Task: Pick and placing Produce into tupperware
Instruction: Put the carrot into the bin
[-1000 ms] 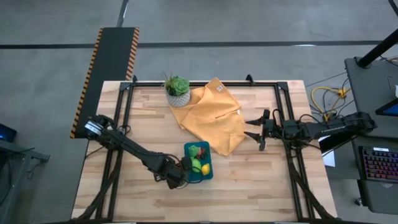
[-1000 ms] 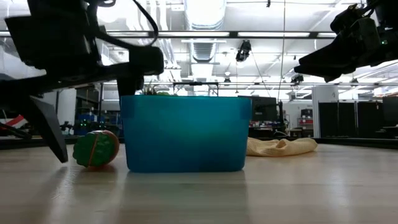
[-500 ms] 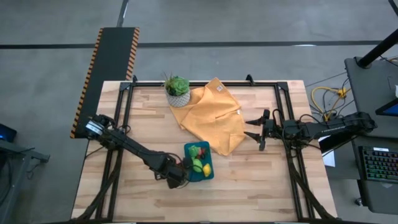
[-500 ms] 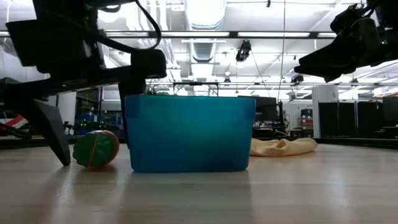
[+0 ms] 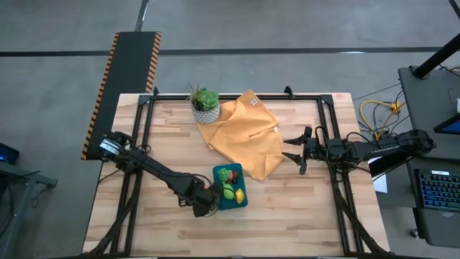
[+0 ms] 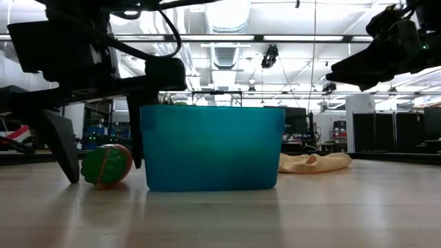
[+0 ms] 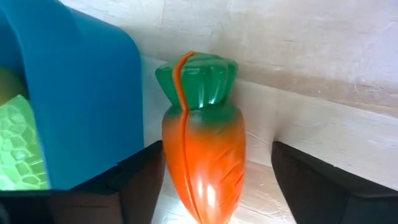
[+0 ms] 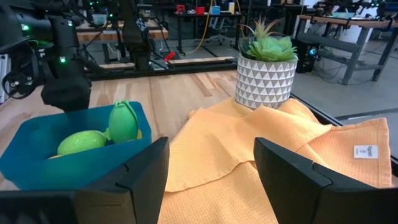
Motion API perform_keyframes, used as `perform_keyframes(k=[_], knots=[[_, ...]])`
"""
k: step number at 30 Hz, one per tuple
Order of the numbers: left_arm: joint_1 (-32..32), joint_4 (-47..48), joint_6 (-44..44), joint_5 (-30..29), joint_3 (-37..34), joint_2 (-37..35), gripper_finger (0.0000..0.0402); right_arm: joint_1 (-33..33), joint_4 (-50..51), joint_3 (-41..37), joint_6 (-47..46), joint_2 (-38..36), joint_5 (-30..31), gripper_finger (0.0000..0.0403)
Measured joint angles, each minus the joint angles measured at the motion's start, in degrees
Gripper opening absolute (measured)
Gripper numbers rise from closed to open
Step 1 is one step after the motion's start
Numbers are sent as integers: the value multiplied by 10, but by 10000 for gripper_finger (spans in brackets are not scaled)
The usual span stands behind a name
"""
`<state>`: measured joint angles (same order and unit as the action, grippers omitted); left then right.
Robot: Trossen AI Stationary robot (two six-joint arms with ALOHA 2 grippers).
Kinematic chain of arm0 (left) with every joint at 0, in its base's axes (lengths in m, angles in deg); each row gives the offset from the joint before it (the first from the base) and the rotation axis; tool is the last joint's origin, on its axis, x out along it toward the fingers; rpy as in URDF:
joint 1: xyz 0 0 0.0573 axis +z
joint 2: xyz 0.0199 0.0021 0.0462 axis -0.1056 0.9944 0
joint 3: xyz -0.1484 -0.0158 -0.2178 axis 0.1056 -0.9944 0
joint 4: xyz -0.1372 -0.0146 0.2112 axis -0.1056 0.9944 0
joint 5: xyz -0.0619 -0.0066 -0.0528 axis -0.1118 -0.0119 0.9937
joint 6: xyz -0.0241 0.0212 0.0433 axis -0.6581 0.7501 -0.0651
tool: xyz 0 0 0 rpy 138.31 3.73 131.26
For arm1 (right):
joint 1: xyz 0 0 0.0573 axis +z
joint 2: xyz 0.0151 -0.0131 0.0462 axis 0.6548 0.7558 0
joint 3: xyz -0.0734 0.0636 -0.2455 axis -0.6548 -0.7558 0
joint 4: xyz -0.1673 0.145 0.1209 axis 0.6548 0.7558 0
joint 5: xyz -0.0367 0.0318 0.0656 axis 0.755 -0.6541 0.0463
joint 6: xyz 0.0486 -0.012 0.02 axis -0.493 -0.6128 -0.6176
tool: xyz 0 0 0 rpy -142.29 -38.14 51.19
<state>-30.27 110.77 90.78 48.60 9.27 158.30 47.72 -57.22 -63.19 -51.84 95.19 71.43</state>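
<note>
1. The left gripper (image 7: 211, 180) sits low at the container's (image 5: 239, 198) outer wall, fingers spread either side of a toy carrot (image 7: 203, 155), apparently not touching it.
2. The container, near the table's (image 5: 302, 216) middle, holds green and yellow produce (image 5: 228, 190).
3. The right gripper (image 5: 293, 152) hangs open near the right edge.

Premises are presenting as a robotics lab or industrial workshop. A butcher-block worktop (image 5: 287, 208) is sitting on a bare grey concrete floor (image 5: 287, 36), with a hazard-striped black panel (image 5: 126, 79) lying alongside. Exposed ceiling ducting (image 6: 224, 52) and strip lights (image 6: 262, 38) are running overhead. Further workbenches (image 8: 186, 59) with trailing cables are standing behind. A backlit keyboard (image 5: 438, 191) is glowing at a side desk.
</note>
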Motion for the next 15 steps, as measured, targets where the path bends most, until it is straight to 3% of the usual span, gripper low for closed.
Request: perform_keyframes(k=[15], knots=[[0,-9,-12,-4,-1,1,181,0,0,0,2,0,0,228]])
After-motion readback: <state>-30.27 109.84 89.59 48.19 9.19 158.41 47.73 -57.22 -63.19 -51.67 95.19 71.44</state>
